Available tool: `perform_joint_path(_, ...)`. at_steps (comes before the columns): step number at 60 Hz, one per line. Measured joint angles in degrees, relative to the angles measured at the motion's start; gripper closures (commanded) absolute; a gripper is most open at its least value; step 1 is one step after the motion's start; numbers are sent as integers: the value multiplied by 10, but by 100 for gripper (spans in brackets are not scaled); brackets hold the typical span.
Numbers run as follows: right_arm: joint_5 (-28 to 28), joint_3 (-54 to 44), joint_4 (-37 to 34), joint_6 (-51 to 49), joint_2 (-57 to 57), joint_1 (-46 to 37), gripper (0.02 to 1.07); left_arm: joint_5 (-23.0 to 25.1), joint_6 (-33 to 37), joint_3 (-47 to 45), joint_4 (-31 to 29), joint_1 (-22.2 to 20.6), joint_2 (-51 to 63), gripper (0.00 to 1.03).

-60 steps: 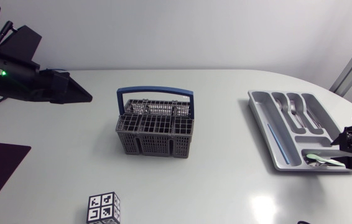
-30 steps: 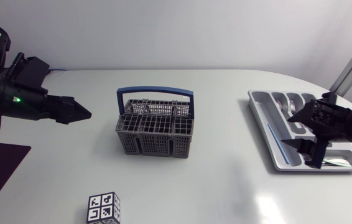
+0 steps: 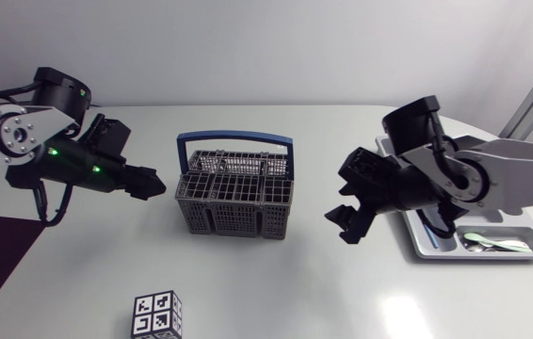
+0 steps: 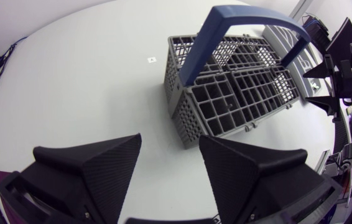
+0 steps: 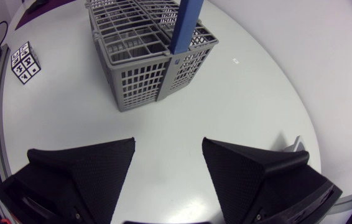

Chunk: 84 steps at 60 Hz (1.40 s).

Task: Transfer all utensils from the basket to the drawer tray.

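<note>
Moved: both arms, swung in toward basket, mid-table, no utensil visible inside. Left gripper, right gripper: fingers apart, empty, flanking it. Drawer tray: right side. Risk: converging arms clash at handle.

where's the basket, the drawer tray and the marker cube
basket (image 3: 234, 209): head view, its grey front wall
drawer tray (image 3: 432, 250): head view, rim at its near corner
marker cube (image 3: 157, 308): head view, its top face
</note>
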Motion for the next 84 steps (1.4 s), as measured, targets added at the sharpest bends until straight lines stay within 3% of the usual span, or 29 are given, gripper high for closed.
perform_joint_path(17, 4, 56, 14, 53, 78, 34, 28, -33, 0, -1, 46, -27, 76, 38)
perform_joint_path(44, 31, 101, 16, 78, 109, 49, 28, -73, -2, -2, 55, -68, 78, 38)
perform_joint_path(58, 57, 92, 18, 78, 100, 59, 28, -72, -2, -15, 52, -40, 13, 38)
perform_joint_path(68, 90, 38, 18, 76, 31, 54, 25, -72, 2, -35, 33, -14, -68, 36)
perform_joint_path(73, 99, 15, 18, 73, -13, 45, 17, -72, 2, -43, 21, -12, -103, 35)
perform_joint_path(76, 105, 3, 18, 69, -40, 39, 7, -72, 3, -51, 13, -12, -129, 33)
perform_joint_path(84, 110, -24, 5, 58, -120, 22, 6, -72, 4, -72, -5, -12, -212, 22)
